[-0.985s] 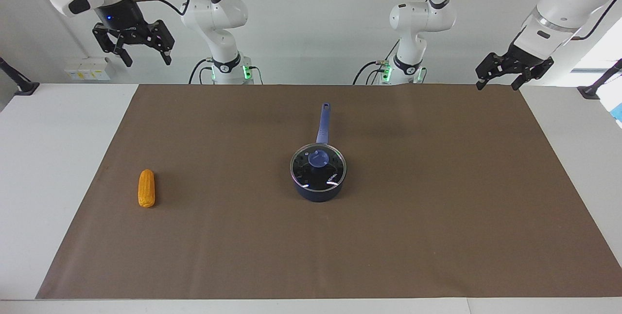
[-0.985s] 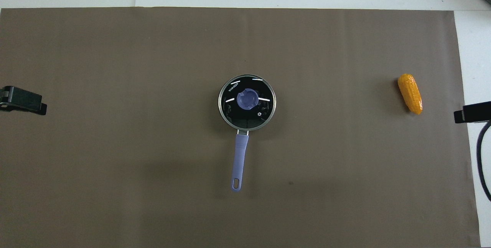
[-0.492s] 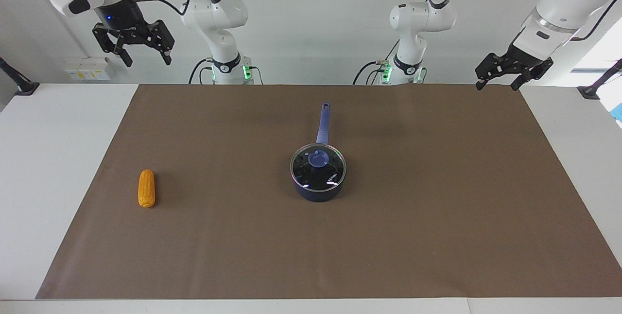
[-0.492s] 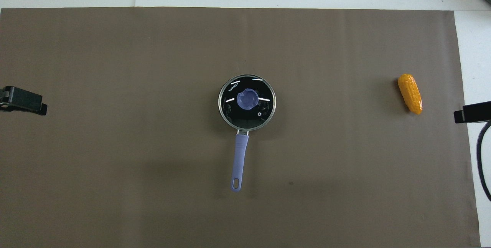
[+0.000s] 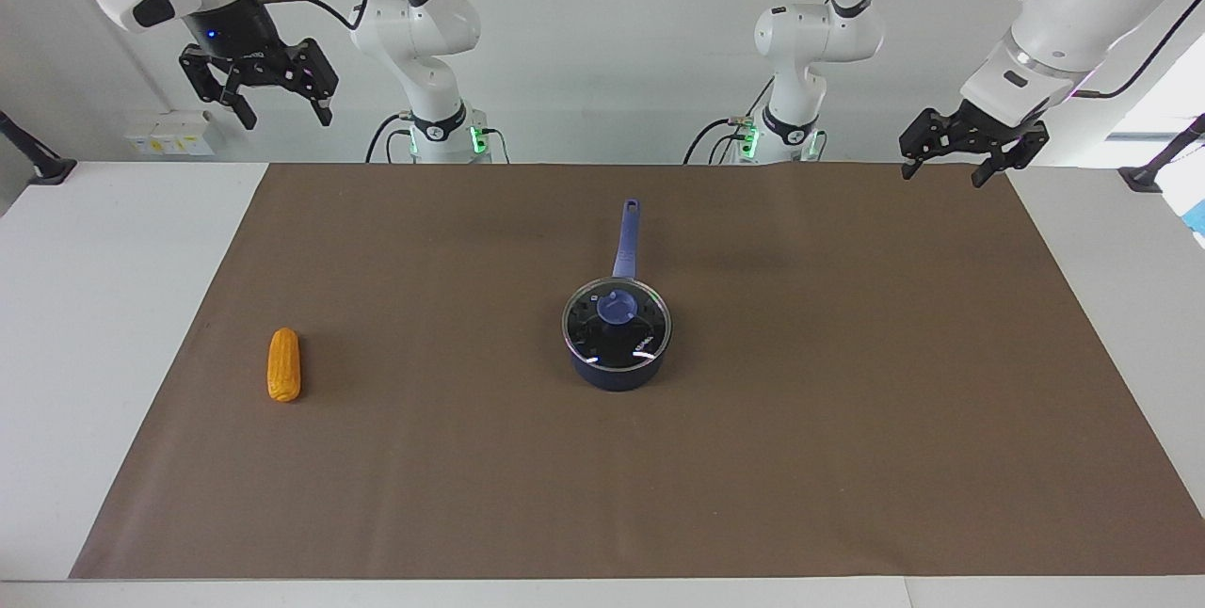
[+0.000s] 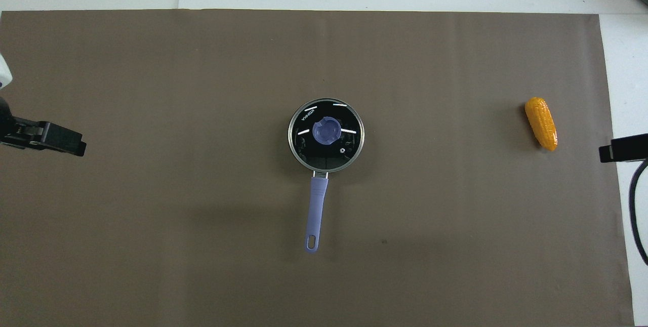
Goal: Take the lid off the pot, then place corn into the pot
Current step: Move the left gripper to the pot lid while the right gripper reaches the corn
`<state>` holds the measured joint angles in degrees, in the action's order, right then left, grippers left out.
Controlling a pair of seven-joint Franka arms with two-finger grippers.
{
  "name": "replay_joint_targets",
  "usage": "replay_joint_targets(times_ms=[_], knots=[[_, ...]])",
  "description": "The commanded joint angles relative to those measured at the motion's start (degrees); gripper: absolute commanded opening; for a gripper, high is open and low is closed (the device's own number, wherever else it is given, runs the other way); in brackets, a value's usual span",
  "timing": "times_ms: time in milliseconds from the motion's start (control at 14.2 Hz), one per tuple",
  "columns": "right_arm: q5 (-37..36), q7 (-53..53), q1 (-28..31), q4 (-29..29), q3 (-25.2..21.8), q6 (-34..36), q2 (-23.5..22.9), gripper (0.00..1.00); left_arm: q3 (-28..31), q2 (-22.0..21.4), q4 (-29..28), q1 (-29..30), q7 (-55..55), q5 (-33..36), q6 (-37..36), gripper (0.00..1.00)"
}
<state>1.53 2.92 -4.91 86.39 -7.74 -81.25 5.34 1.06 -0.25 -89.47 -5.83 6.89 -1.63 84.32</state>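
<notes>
Hanging with its fingers spread apart and nothing between them, the left gripper (image 5: 952, 159) is up in the air over the mat's (image 5: 847, 382) edge at the left arm's end, well apart from the pot (image 5: 617, 344). The right gripper (image 5: 259, 88) is also spread and empty; it waits high at the right arm's end.

The pot stands in the middle of the mat, its handle pointing toward the robots, and the lid (image 5: 617, 324) sits closed on it. The corn (image 5: 283, 363) lies on the mat, well apart from the pot toward the right arm's end.

The step in hand seems to be the reach for the lid. To do it well, the left gripper should come straight above the blue knob (image 6: 326, 131), descend with the fingers on both sides of it, close firmly, then lift vertically — a tilted pull could drag the pot.
</notes>
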Motion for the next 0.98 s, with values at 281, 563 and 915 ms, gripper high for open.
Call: replay_joint_targets(times_ms=[281,563,915], knots=[[1.2,-0.8,0.3,-0.9,0.2,0.1,-0.5,1.00,0.6,0.8,-4.1,-7.3,0.7,1.1,5.9,1.00],[1.3,-0.5,0.4,-0.9,0.2,0.0,-0.5,1.00,0.6,2.8,-4.7,-12.0,-1.3,1.1,8.8,1.00],[0.8,-0.6,0.7,-0.7,-0.5,0.6,-0.2,1.00,0.6,6.7,-4.6,-16.4,-6.3,1.1,12.2,1.00]])
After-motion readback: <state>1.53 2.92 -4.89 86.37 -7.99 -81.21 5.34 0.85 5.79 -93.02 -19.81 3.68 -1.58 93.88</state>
